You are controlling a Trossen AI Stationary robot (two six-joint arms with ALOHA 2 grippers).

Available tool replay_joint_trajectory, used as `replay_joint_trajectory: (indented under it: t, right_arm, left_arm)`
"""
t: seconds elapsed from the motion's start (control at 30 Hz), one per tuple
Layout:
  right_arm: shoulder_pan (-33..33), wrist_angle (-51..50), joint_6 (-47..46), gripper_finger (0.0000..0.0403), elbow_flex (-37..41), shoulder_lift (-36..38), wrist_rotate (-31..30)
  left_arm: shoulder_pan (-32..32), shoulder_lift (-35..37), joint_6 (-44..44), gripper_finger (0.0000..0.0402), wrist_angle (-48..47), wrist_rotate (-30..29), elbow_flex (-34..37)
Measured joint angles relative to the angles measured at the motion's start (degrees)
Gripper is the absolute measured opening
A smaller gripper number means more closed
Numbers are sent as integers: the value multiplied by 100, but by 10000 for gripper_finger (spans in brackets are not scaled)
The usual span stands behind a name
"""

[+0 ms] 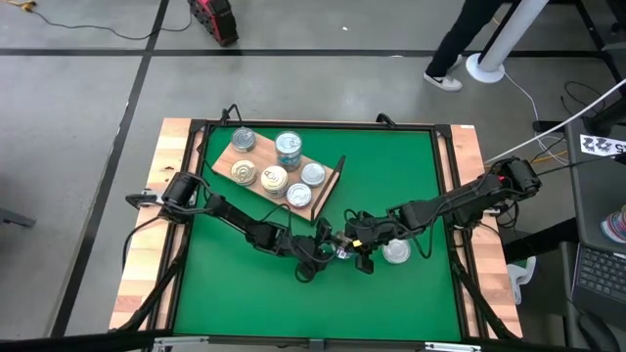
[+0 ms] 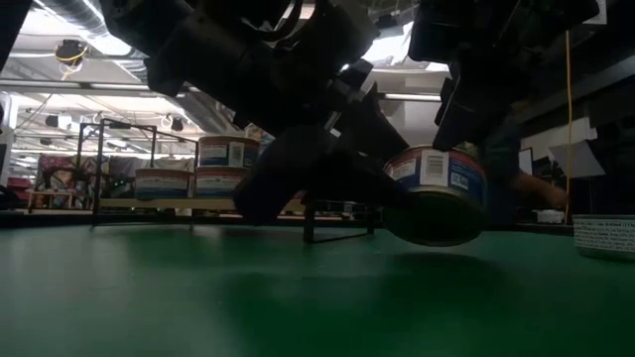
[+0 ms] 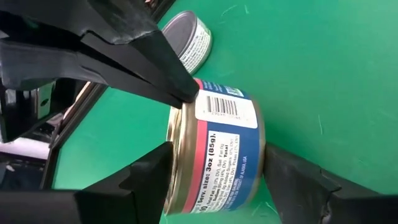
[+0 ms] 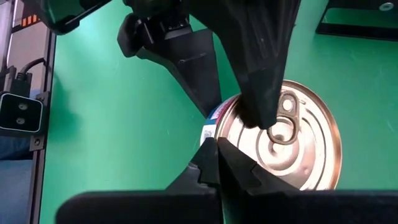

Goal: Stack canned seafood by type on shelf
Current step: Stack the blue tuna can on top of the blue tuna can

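Cans of seafood show in three places, and the one in play is mostly hidden from above: the two dark grippers meet over it near the front middle of the green mat (image 1: 391,186), so the high view gives only a sliver of it. The left wrist view shows it plainly, a can with a red and blue label (image 3: 217,155) tipped on its side, with the left gripper (image 3: 214,165) clamped across its flat ends. In the right wrist view its ring-pull top (image 4: 286,143) faces the camera, and the right gripper (image 4: 239,134) is shut at its rim, one fingertip of the left gripper on the lid beside the ring pull. The low view has this can raised just off the mat, tilted. Six cans (image 1: 275,180) stand on the wooden shelf (image 1: 328,193) at the back left of the mat, one a taller teal stack whose count I cannot tell. One more silver can (image 1: 396,253) sits on the mat just beside the right gripper. Wooden edges frame the mat, and beyond the table lies grey concrete floor with cables, a red object, and a person's legs (image 1: 460,49) at the far side.
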State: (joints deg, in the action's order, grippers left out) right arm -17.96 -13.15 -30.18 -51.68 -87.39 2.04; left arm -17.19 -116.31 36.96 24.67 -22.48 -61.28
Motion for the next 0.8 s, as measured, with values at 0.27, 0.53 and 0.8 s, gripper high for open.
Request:
replay_joint_trajectory:
  t: [0.27,0.53,0.8]
  right_arm:
    - [1,12,2,0,-7,2,-10]
    - [-9,46,1,14,-9,2,13]
    - [-7,27,1,91,-9,2,35]
  left_arm:
    - [-39,0,60,184,-3,13,0]
    - [-110,0,36,181,19,-36,0]
    - [-125,0,28,181,28,-52,0]
